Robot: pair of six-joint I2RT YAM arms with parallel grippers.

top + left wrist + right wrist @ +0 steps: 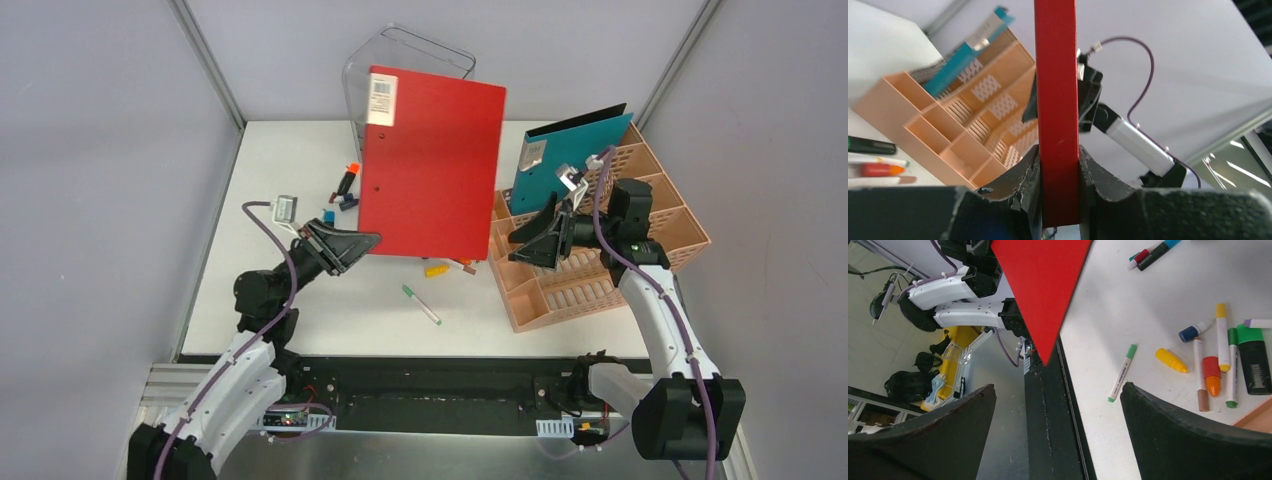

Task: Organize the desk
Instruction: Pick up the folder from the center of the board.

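Note:
On the white desk, my left gripper is shut on the lower left corner of a large red binder and holds it upright above the desk's middle. From the left wrist, the binder's edge is pinched between both jaws of that gripper. My right gripper stands open and empty to the right of the binder, in front of the peach rack. The right wrist view shows its jaws wide apart with the binder's red corner beyond them, untouched.
A teal binder stands in the peach rack. A clear box sits behind the red binder. Loose on the desk lie a green-capped marker, a yellow piece, an orange marker and several more pens.

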